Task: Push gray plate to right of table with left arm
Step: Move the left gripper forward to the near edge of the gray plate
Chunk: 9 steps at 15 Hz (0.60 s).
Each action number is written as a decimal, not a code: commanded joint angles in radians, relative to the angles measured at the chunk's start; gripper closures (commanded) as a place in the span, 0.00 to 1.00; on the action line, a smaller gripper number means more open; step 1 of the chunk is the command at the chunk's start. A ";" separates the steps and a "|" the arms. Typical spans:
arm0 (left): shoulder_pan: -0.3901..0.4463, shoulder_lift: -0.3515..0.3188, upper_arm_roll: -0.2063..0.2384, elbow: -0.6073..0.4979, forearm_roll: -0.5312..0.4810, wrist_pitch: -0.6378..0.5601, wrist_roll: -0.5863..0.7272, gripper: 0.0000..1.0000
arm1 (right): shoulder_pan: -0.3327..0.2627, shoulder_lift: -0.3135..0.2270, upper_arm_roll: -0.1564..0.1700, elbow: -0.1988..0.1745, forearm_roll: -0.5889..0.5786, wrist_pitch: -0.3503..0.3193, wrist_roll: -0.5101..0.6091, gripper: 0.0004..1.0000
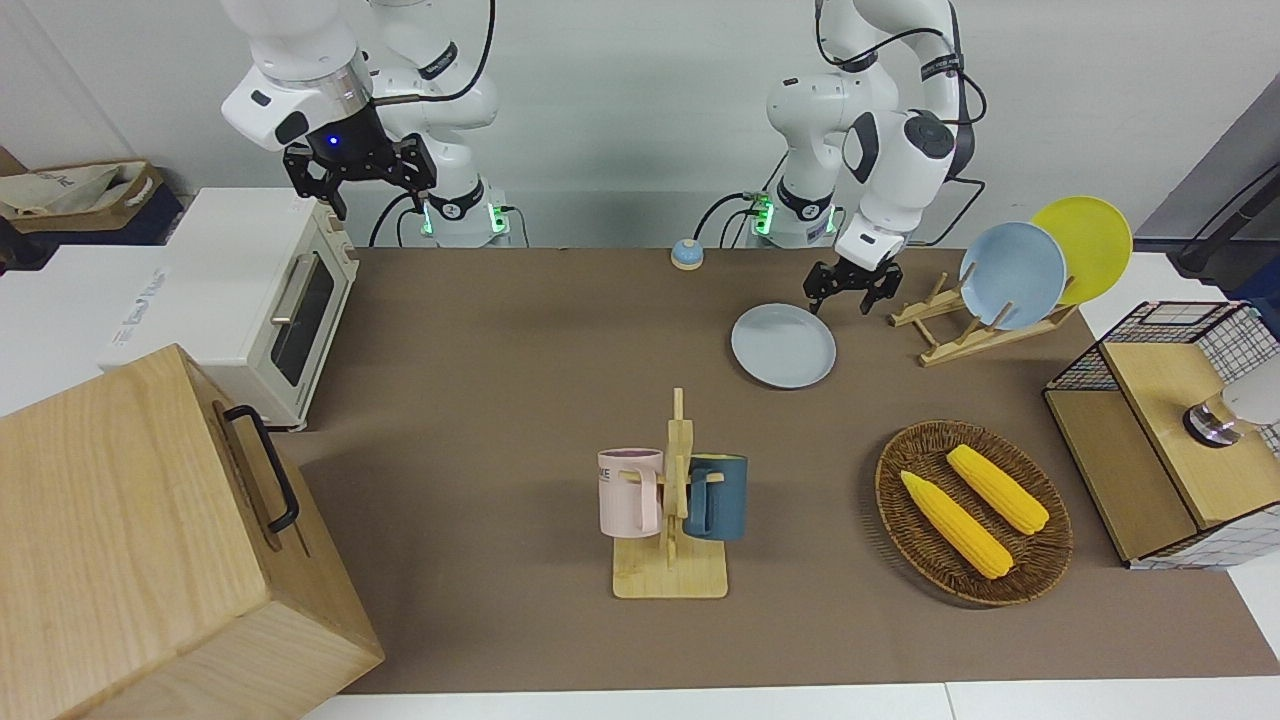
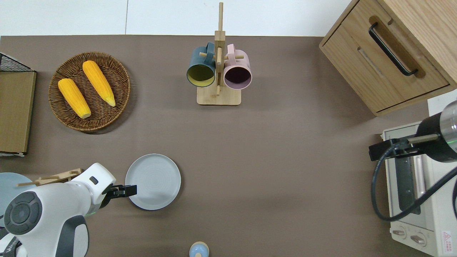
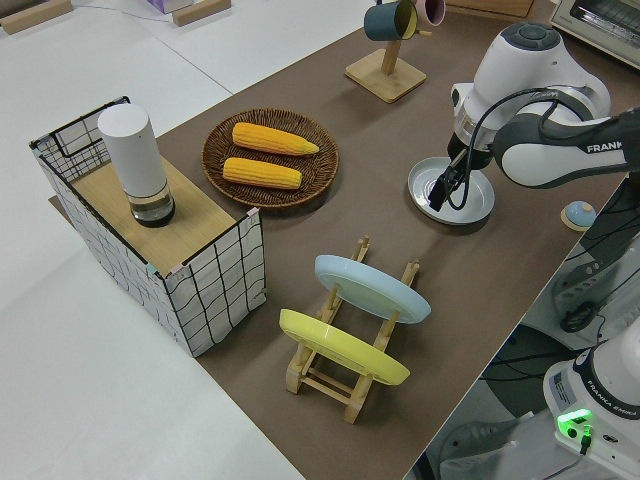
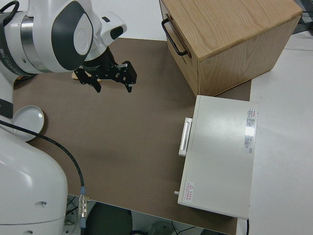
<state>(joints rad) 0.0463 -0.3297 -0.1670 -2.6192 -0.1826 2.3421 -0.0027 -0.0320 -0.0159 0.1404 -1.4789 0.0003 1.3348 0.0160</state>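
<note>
The gray plate (image 1: pixel 783 346) lies flat on the brown table (image 1: pixel 500 380), near the robots, toward the left arm's end. It also shows in the overhead view (image 2: pixel 152 181) and the left side view (image 3: pixel 452 190). My left gripper (image 1: pixel 845 292) is open and low at the plate's rim on the side toward the left arm's end (image 2: pixel 130 190) (image 3: pixel 440 197). I cannot tell whether it touches the plate. My right gripper (image 1: pixel 375 190) is open and parked (image 4: pixel 112 87).
A wooden dish rack (image 1: pixel 960 330) holds a sky-blue plate (image 1: pixel 1012 275) and a yellow plate (image 1: pixel 1090 245) beside the left gripper. A wicker basket (image 1: pixel 1045 560) holds corn. A mug rack (image 1: pixel 672 575) stands mid-table. A small bell (image 1: pixel 686 254), toaster oven (image 1: pixel 270 300) and wooden cabinet (image 1: pixel 150 540) also stand here.
</note>
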 commanded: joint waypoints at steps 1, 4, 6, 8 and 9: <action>-0.019 0.047 0.009 -0.047 -0.015 0.112 -0.010 0.00 | -0.019 -0.002 0.016 0.009 0.004 -0.016 0.013 0.02; -0.020 0.096 0.008 -0.051 -0.015 0.161 -0.011 0.00 | -0.019 -0.002 0.016 0.009 0.004 -0.016 0.012 0.02; -0.043 0.130 0.006 -0.056 -0.015 0.201 -0.038 0.00 | -0.019 -0.002 0.016 0.009 0.004 -0.016 0.012 0.02; -0.057 0.150 0.006 -0.056 -0.015 0.224 -0.052 0.00 | -0.019 -0.002 0.016 0.009 0.004 -0.016 0.013 0.02; -0.057 0.153 0.006 -0.056 -0.015 0.224 -0.053 0.00 | -0.019 -0.002 0.016 0.009 0.004 -0.016 0.012 0.02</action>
<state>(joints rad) 0.0220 -0.1962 -0.1682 -2.6593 -0.1827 2.5204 -0.0292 -0.0320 -0.0159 0.1404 -1.4789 0.0003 1.3348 0.0160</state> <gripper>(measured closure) 0.000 0.013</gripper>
